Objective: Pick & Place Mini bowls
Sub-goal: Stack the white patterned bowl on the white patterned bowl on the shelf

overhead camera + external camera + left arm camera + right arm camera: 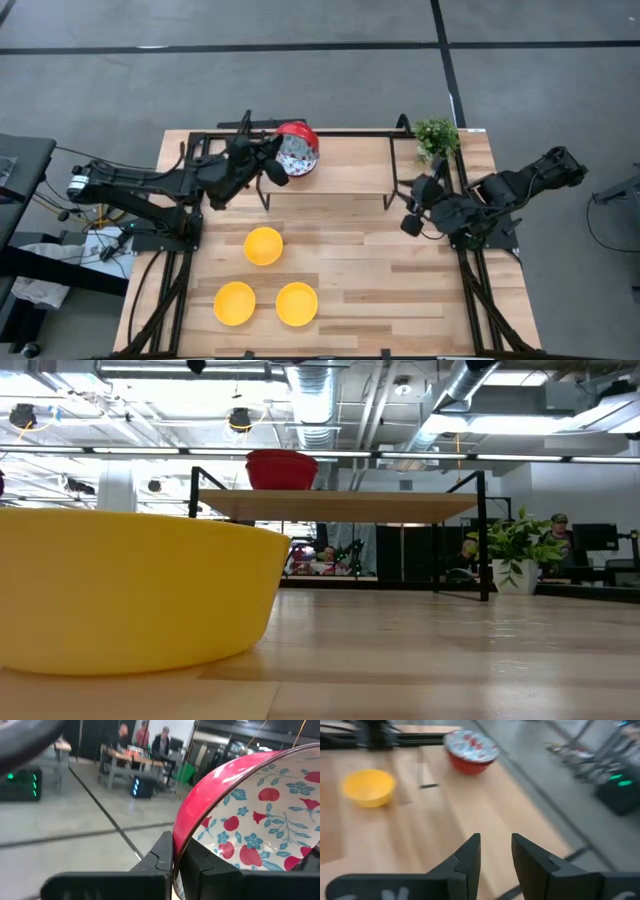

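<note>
I see my left gripper (275,168) pinching a red patterned bowl (297,150) near the table's (400,290) far edge; three yellow bowls (263,245) sit nearer.

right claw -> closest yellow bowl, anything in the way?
Nothing visible. Bare tabletop lies between the right claw and the nearest yellow bowl. The shelf's right leg stands close beside the claw, off that line. The left claw is at the shelf, clamped on the red patterned bowl.

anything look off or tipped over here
One thing: the red bowl at the shelf is tilted on its side, its patterned inside facing outward, because the left tool pinches its rim. The three yellow bowls sit upright on the table.
</note>
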